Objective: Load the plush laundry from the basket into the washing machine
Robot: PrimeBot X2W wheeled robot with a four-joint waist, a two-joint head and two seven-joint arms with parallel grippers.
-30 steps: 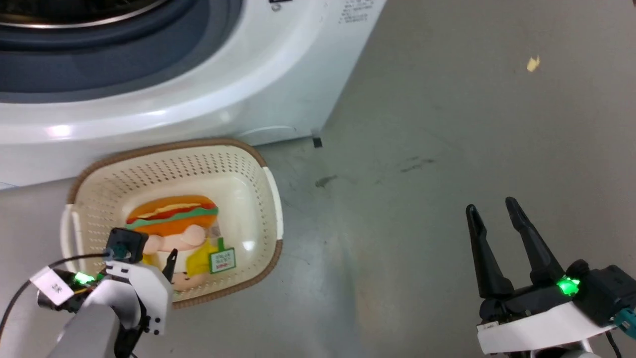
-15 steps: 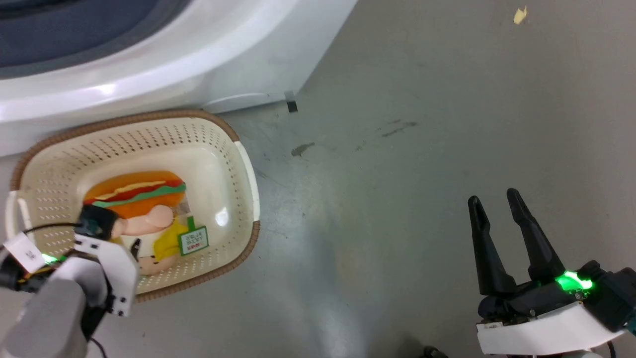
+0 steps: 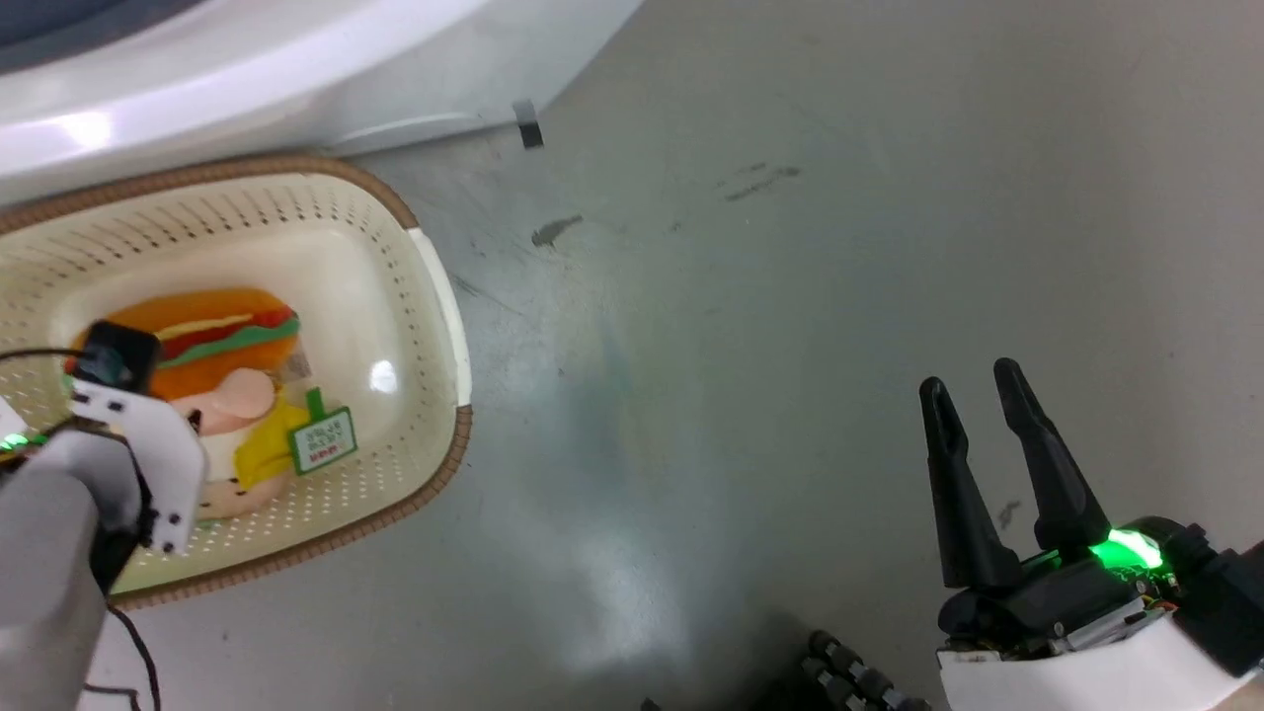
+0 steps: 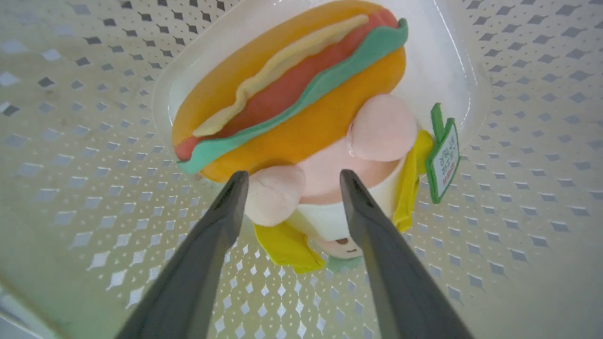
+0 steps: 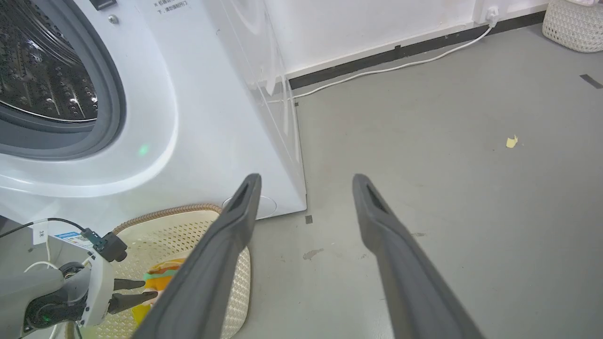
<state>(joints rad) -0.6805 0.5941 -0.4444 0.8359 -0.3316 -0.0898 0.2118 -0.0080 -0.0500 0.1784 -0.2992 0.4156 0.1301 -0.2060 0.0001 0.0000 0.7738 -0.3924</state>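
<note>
Left gripper (image 4: 293, 176) is down inside the basket (image 3: 449, 316), jaws apart, straddling the plush laundry (image 4: 330, 160) just under its hamburger hat (image 4: 282, 99). It's lined up, I'd say, for a pinch on the soft body. The doll lies on the basket's base, ungripped. Right gripper (image 3: 970, 380) waits spread over the floor (image 3: 790, 296), clear of the work. Against a second ago: the head camera has swung, and the left wrist (image 3: 148, 449) has pushed farther over the doll.
</note>
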